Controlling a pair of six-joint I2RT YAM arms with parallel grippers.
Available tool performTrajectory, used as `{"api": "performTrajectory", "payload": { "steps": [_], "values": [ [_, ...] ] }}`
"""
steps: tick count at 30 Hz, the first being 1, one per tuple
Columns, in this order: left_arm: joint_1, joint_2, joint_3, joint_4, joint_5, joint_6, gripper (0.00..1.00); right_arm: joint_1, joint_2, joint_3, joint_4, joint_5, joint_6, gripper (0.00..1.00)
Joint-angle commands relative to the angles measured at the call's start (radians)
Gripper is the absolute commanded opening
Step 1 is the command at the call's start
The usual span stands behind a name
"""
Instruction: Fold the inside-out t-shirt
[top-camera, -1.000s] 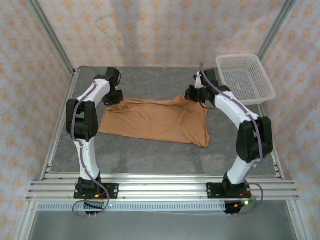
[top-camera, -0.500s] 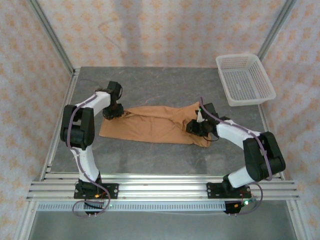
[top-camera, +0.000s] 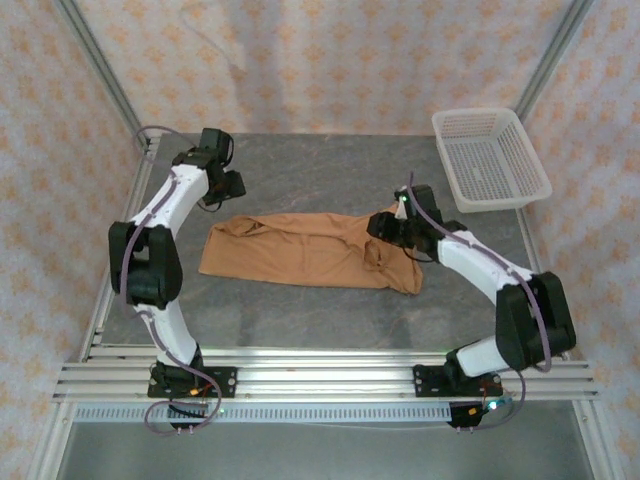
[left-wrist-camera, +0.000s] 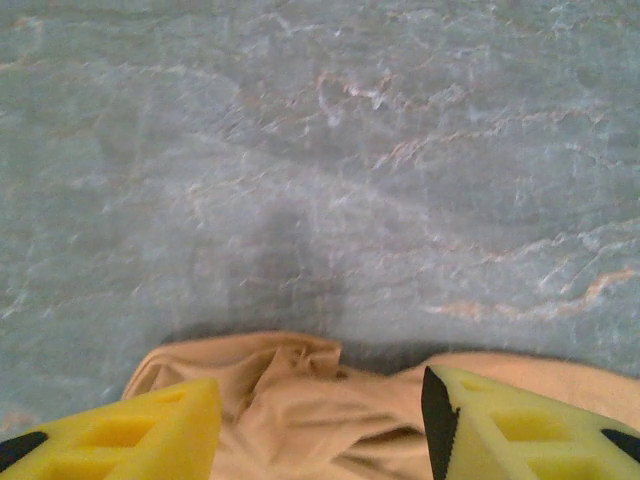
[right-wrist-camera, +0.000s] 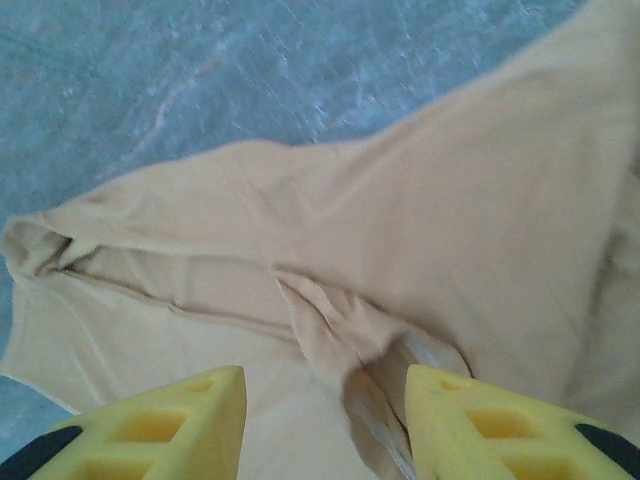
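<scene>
Top view: inside-out t-shirt (top-camera: 300, 250) lies mid-desk (top-camera: 300, 165) as one long band with a lumpy right end, so I'd say first fold done, cross folds left; left claw (top-camera: 228, 190) sits off its far-left corner, right claw (top-camera: 385, 232) over the right end. Left wrist: jaws wide and empty, bunched cloth edge below, rest cut off. Right wrist: jaws apart, nothing pinched; pale scrap (right-wrist-camera: 425, 352) beneath, label or not unclear.

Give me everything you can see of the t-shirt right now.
The t-shirt is orange-tan, soft-looking fabric, lying on the grey table as a wide band, seemingly folded over lengthwise, rumpled at both ends. Its near right corner juts toward the arms. The left pincer and the right pincer hover open over its ends; neither grips it.
</scene>
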Motion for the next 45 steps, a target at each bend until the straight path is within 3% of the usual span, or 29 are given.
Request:
{"api": "performTrajectory", "payload": {
  "steps": [1,7,12,14,18,19,24,29,36,38,40,43,45],
  "values": [
    [0.008,0.112,0.052,-0.105,0.069,-0.012,0.56,0.008,0.074,0.064,0.034,-0.015,0.026,0.45],
    [0.022,0.173,0.065,-0.129,0.098,-0.02,0.6,0.042,0.137,0.123,0.029,-0.004,0.023,0.46],
    [0.021,0.234,0.069,-0.126,0.132,-0.031,0.58,0.053,0.212,0.171,0.01,0.023,0.042,0.46],
    [0.021,0.257,0.075,-0.126,0.134,-0.035,0.46,0.056,0.263,0.203,-0.004,0.048,0.063,0.46],
    [0.022,0.281,0.102,-0.133,0.128,-0.042,0.02,0.058,0.384,0.238,-0.013,0.088,0.133,0.46],
    [0.022,0.284,0.118,-0.142,0.121,-0.041,0.0,0.059,0.407,0.244,-0.035,0.116,0.148,0.46],
    [0.022,0.287,0.245,-0.215,0.078,-0.031,0.0,0.058,0.501,0.298,-0.159,0.239,0.183,0.46],
    [0.019,0.259,0.33,-0.249,0.034,-0.026,0.0,0.058,0.494,0.333,-0.21,0.279,0.152,0.46],
    [-0.003,0.226,0.341,-0.175,-0.043,0.039,0.0,0.058,0.506,0.379,-0.272,0.317,0.109,0.45],
    [-0.019,0.201,0.317,-0.131,-0.123,0.089,0.0,0.058,0.512,0.379,-0.281,0.325,0.105,0.45],
    [-0.043,0.159,0.278,-0.082,-0.244,0.121,0.06,0.058,0.515,0.376,-0.283,0.325,0.103,0.45],
    [-0.084,0.038,0.112,0.08,-0.377,0.158,0.06,0.058,0.519,0.374,-0.281,0.321,0.103,0.45],
    [-0.101,-0.078,-0.029,0.2,-0.413,0.144,0.14,0.058,0.524,0.377,-0.279,0.316,0.102,0.45]
  ]
}}
